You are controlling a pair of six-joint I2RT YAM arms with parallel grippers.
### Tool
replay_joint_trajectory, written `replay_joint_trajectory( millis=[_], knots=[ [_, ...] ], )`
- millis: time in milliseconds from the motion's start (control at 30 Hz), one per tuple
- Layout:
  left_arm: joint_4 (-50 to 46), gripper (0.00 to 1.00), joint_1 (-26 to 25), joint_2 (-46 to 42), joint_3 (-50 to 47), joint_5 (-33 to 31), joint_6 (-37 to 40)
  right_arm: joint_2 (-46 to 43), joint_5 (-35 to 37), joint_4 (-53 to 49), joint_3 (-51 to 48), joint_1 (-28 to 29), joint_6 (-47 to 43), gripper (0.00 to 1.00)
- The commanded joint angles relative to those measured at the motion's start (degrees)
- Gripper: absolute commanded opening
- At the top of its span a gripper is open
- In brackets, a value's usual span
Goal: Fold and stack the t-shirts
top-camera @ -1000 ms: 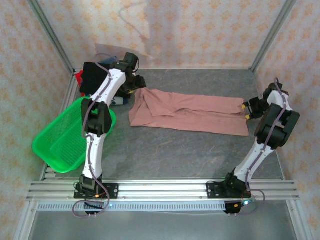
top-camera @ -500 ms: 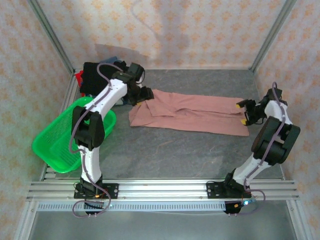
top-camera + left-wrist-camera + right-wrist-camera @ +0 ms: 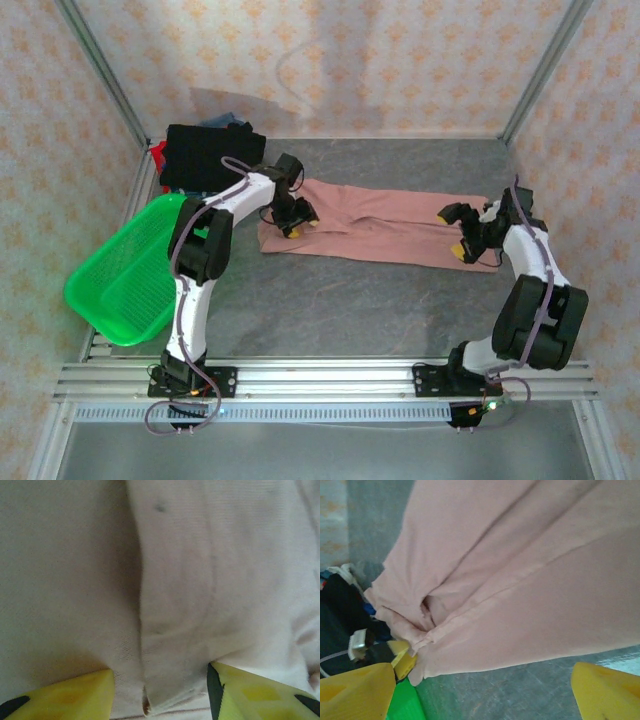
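Grey table (image 3: 330, 300) bears pink t-shirt (image 3: 380, 225) between patterned walls (image 3: 400, 60).

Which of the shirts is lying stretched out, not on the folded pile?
The pink t-shirt, a long strip across the table; the black shirt sits folded in the far-left corner.

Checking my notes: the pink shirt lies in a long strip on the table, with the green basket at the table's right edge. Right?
No: the green basket sits at the left edge, per the top external view. The pink shirt does lie in a long strip.
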Motion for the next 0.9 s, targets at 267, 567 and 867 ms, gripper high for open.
replay_joint_trajectory(
  millis=[267, 567, 867],
  knots=[
    [2.65, 0.38, -0.78, 0.76, 2.22, 1.98, -4.31, -0.72, -0.89, 1.25, 0.95, 0.29, -0.24, 0.92],
    [1.71, 0.13, -0.95, 1.76, 4.79, 2.67, -3.82, 0.35, -1.08, 1.11, 1.74, 0.22, -0.54, 0.93],
    [-0.29, 0.0, -0.95, 6.6, 15.21, 2.8, -3.06, 0.6, -1.39, 1.92, 0.65, 0.23, -0.92, 0.94]
  ],
)
